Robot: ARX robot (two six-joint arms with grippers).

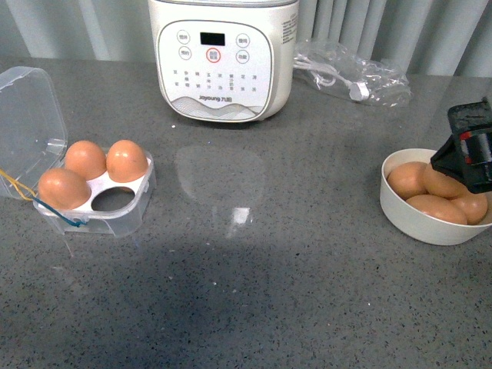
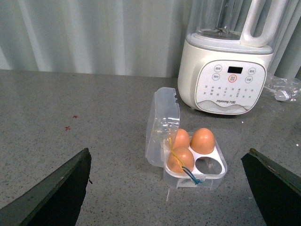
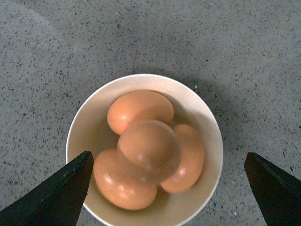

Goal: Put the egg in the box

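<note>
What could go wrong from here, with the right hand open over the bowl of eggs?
The top egg lies piled on three others in the bowl; the right hand closing on it may tip it off or jostle them.
The box has one free hollow beside three eggs; a misaligned drop could crack a neighbour.
The box lies far from the bowl, so a weak grip has a long carry.

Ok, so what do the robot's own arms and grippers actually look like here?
The left gripper and the right gripper look alike: two flat, matte black fingers shaped like wedges that narrow to the tip. In the front view only the right arm's end shows, a boxy black housing with a small red detail. No lettering can be made out.
</note>
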